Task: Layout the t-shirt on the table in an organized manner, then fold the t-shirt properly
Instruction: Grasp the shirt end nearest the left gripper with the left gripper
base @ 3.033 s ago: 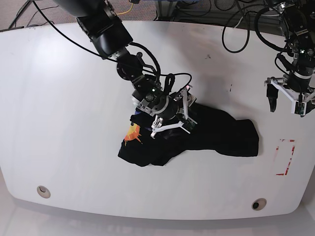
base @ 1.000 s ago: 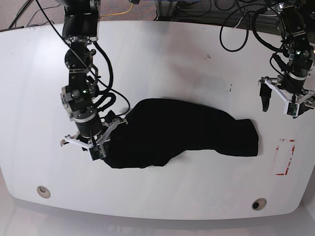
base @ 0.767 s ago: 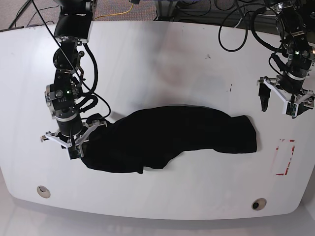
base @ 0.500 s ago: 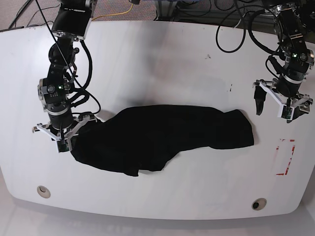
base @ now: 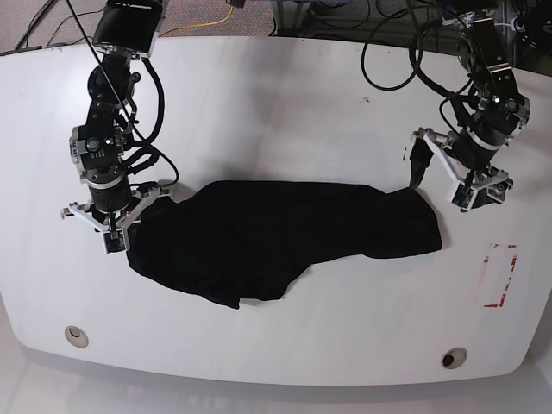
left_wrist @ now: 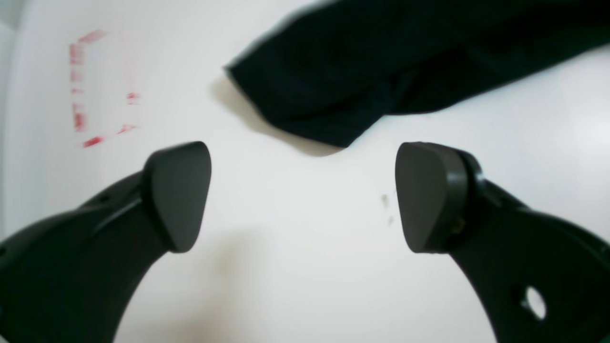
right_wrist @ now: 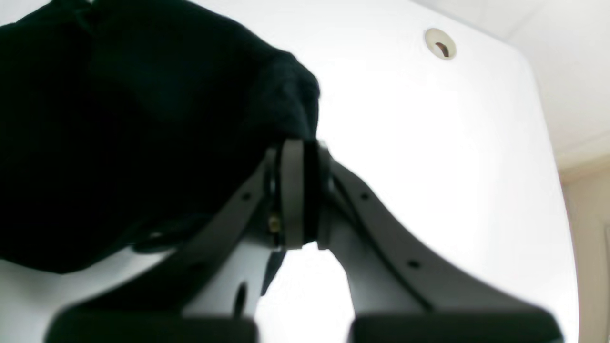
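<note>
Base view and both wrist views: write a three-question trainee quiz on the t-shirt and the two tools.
1. True or false: the right tool is shut on an edge of the t-shirt.
2. Which describes the left tool? A: open, near the shirt's end, holding nothing. B: shut on the sleeve. C: resting on the red outline mark.
3. Fill in: the shirt lies as a wrinkled heap stretched across the white ____.

Key: 1 true, cloth is bunched at the closed fingers in the right wrist view. 2 A, the left wrist view shows bare table between the spread pads. 3 table.
</note>
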Controlling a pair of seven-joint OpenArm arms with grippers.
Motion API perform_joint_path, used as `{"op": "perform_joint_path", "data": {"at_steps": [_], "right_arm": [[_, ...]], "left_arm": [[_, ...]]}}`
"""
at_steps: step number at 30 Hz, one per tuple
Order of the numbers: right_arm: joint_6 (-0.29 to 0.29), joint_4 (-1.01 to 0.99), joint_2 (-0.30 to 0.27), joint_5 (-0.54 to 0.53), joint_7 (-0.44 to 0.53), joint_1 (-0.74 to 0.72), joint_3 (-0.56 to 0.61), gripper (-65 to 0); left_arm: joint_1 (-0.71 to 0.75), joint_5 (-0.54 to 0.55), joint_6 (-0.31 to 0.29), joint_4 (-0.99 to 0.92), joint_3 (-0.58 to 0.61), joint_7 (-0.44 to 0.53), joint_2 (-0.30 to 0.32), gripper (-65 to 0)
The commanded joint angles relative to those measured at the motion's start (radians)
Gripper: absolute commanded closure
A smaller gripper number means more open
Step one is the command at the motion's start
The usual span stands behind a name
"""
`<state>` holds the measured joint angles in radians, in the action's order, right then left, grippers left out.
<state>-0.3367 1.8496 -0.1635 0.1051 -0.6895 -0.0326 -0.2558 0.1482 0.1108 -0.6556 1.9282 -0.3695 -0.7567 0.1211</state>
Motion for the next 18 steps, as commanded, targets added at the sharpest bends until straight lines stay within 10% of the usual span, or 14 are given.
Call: {"op": "perform_joint_path", "data": {"at_steps": [1,18], "right_arm": [[0.009,0.005,-0.006,0.0,0.029,-0.019,-0.003,0.0],[0.004,-0.02,-0.006,0.0,0.031,-0.019,-0.001,0.0]], "left_arm": [[-0.034,0.011,0.0,0.004,0.0,0.001,-0.011,-56.1],[-0.16,0.008,0.003,-0.226,-0.001,-0.071,-0.091,-65.0]]}}
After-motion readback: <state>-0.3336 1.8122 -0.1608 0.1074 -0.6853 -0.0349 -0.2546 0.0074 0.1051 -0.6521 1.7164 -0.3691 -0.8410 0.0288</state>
